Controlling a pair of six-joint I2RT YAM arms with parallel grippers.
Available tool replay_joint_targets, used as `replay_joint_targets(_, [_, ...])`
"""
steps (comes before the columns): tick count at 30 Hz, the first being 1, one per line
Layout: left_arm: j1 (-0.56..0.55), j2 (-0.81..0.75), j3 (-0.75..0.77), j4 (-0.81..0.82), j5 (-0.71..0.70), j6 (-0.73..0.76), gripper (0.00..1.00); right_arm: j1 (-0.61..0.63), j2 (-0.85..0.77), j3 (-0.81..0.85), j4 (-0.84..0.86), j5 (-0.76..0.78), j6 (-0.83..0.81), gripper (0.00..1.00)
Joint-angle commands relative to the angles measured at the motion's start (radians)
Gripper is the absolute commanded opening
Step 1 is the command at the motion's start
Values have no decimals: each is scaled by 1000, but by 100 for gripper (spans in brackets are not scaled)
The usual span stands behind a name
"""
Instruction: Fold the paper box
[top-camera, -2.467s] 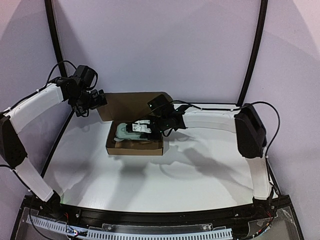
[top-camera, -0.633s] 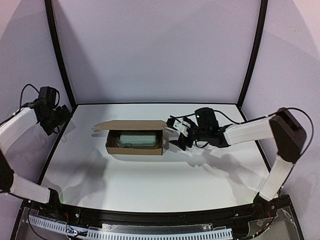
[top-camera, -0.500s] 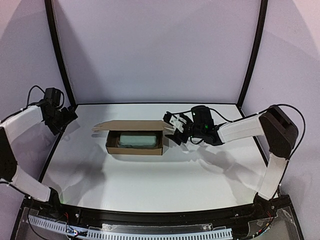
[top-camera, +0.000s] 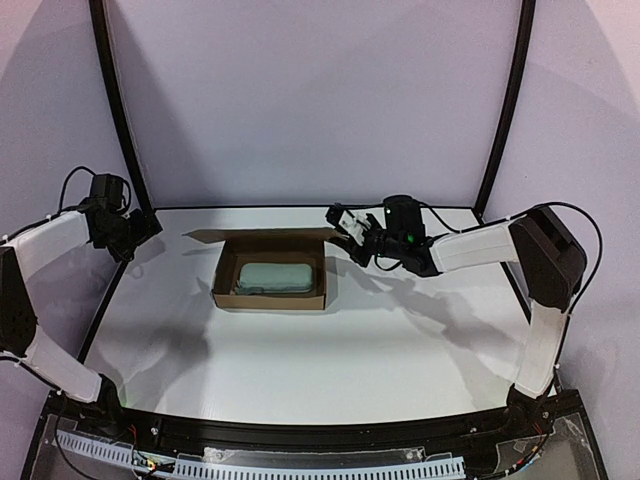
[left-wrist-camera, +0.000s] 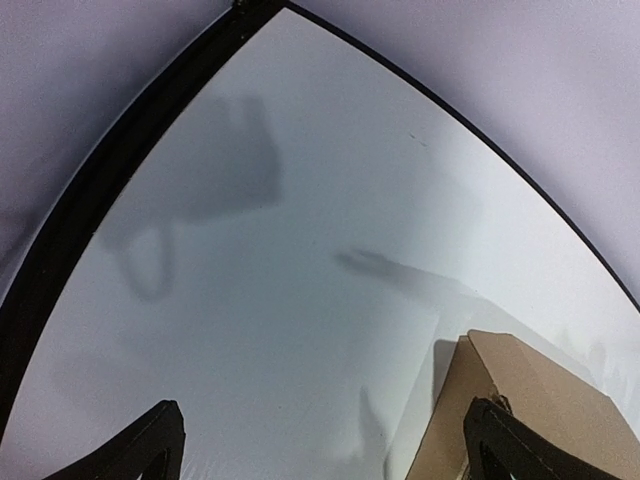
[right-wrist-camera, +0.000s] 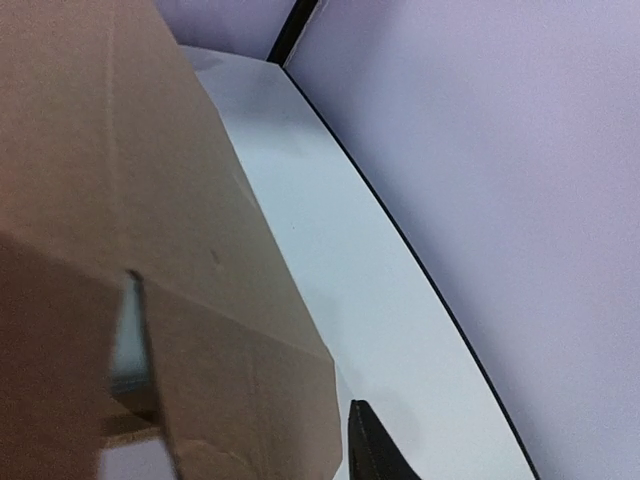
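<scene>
The paper box (top-camera: 270, 292) is a shallow brown cardboard tray left of the table's middle, with its lid (top-camera: 262, 236) half raised from the back edge, still tilted forward. A pale grey-green oblong object (top-camera: 275, 277) lies inside it. My right gripper (top-camera: 346, 222) is at the lid's right end. In the right wrist view the cardboard (right-wrist-camera: 150, 250) fills the left side and lies against my one visible finger (right-wrist-camera: 375, 450), so the jaws look closed on the lid's edge. My left gripper (top-camera: 136, 236) is open and empty at the far left. A corner of the box shows in its view (left-wrist-camera: 530, 410).
A black frame rail (top-camera: 118, 100) rises behind the left gripper, with another (top-camera: 505, 110) at the back right. The white table's back edge (top-camera: 300, 208) meets the purple wall just behind the lid.
The lid has swung from leaning forward over the tray to a steeper forward tilt. My right gripper moved up and back with the lid's right end. My left gripper has shifted slightly.
</scene>
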Motion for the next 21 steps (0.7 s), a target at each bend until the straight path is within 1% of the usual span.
replay_joint_targets(1, [5,-15,-34,41,67,61,100,-18,28,52,1,-63,22,21])
replay_joint_targets(2, [5,-21,-53,62,106,80,100,-30,27,72,-27,-82,29,16])
replay_joint_targets(5, [5,-45,-84,87,152,113,100,-54,22,123,-123,-146,41,10])
replay_joint_targets(7, [5,-74,-119,123,216,141,100,-75,18,164,-209,-213,43,6])
replay_joint_targets(10, [5,-136,-173,212,367,193,100,-107,24,236,-355,-312,21,0])
replay_joint_targets(11, [4,-159,-198,232,399,221,100,-115,29,257,-391,-343,9,0])
replay_joint_targets(13, [5,-180,-226,282,540,267,100,-133,52,308,-477,-384,-7,0])
replay_joint_targets(14, [4,-184,-233,312,575,301,100,-141,64,341,-509,-407,-15,0])
replay_joint_targets(16, [4,-173,-213,344,686,387,100,-155,92,401,-572,-467,-35,0])
replay_joint_targets(18, [4,-145,-174,357,742,444,100,-161,116,441,-626,-483,-59,0])
replay_joint_targets(21, [4,-81,-105,371,785,501,100,-166,135,480,-676,-484,-92,0])
